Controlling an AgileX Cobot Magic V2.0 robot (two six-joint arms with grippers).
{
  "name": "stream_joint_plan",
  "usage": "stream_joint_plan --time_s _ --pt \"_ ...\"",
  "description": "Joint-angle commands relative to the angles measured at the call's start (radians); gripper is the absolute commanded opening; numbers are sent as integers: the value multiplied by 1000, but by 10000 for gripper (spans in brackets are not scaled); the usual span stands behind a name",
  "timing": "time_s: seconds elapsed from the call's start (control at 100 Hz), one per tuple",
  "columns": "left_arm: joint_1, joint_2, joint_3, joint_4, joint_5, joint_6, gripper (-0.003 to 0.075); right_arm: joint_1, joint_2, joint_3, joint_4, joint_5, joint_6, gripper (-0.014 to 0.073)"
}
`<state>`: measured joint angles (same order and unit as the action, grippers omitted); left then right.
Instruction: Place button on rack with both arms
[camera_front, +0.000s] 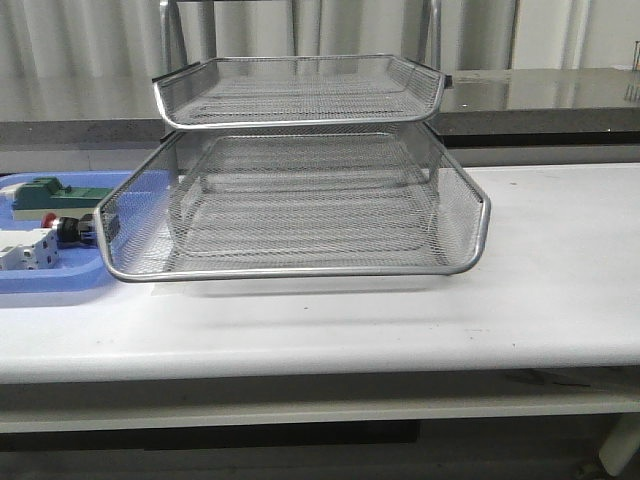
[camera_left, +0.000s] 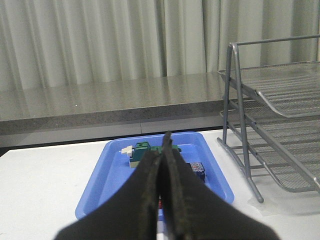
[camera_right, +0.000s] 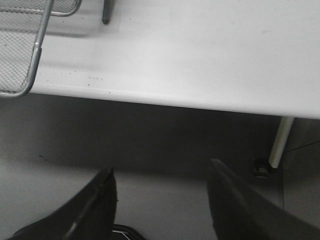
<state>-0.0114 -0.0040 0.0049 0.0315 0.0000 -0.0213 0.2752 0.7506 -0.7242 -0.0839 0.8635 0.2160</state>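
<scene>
Left wrist view first: we see the left gripper (camera_left: 164, 150) nearest the lens, jaws pressed together with nothing between them, hovering above the near part of the blue tray (camera_left: 110, 172). Just past the fingertips sits a blue block with a bit of red below it (camera_left: 196, 170), probably the button, mostly hidden by the fingers. Beyond it lies the green block (camera_left: 150, 150). Off to the side stands the rack (camera_left: 280, 125) on the white table (camera_left: 40, 185).

Right wrist view: the right gripper (camera_right: 160, 190) hangs with jaws wide apart, empty, above and off the table's front edge, a rack corner (camera_right: 30, 55) farther on.

Front view: neither arm shows. The button (camera_front: 72, 231) lies in the tray, just beside the rack's lower tier, between a white breaker (camera_front: 25, 250) and the green block.
</scene>
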Motion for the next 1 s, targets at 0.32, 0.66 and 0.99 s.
stream_joint_plan --time_s 0.32,0.66,0.99 --pt "0 -33 34 1 -82 -7 -20 -2 -208 -26 -184 49 97 323" --pt "0 -33 34 1 -82 -7 -20 -2 -222 -26 -193 49 97 -71" --pt "0 -33 34 1 -82 -7 -20 -2 -222 -26 -193 50 97 -67"
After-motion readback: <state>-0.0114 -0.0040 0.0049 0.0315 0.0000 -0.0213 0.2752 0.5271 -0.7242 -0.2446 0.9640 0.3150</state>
